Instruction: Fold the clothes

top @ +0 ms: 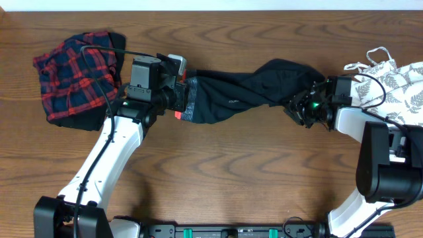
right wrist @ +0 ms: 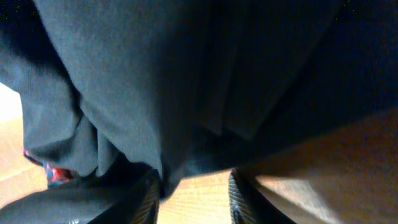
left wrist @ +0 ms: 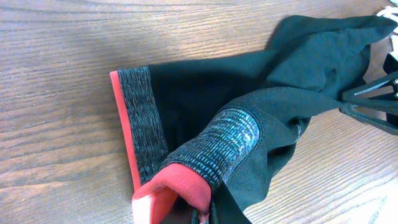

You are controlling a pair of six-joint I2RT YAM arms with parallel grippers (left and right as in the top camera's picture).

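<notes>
Black leggings (top: 238, 92) lie stretched across the middle of the table, their grey-and-coral waistband (left wrist: 140, 118) at the left end. My left gripper (top: 180, 92) is shut on a raised fold of that waistband (left wrist: 202, 218), with the red edge pinched between the jaws. At the other end of the leggings sits my right gripper (top: 301, 106). Seen from the right wrist, its jaws (right wrist: 193, 196) stand apart with bare wood between them. Black fabric (right wrist: 186, 74) hangs just above and against the left finger (right wrist: 149, 199).
A red-navy plaid piece (top: 73, 76) lies bunched at the far left of the table. A white leaf-print top (top: 396, 82) lies at the right edge, behind the right arm. The left arm's cable (top: 109, 56) runs over the plaid piece.
</notes>
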